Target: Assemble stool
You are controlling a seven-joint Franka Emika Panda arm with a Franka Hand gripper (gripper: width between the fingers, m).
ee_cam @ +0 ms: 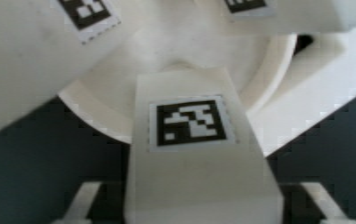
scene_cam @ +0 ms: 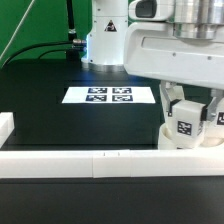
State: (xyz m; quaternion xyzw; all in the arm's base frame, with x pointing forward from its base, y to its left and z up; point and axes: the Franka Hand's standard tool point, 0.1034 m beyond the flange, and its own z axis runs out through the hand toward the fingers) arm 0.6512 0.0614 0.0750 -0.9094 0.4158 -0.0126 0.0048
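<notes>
the gripper (ee_cam: 189, 190) is clamping a tagged white leg (ee_cam: 196, 150) over the round seat (ee_cam: 113, 95) (at four o'clock on the table (scene_cam: 60, 125)), assembly seemingly well along, other legs in sight.

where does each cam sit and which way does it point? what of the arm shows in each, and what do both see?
Exterior view: off the arm, looks slightly down across the black table at the marker board and white border rail; shows the arm and gripper.
Wrist view: on the wrist, looks along the fingers at a tagged stool leg standing against the round seat.
Shared: the tagged leg between the fingers.
</notes>
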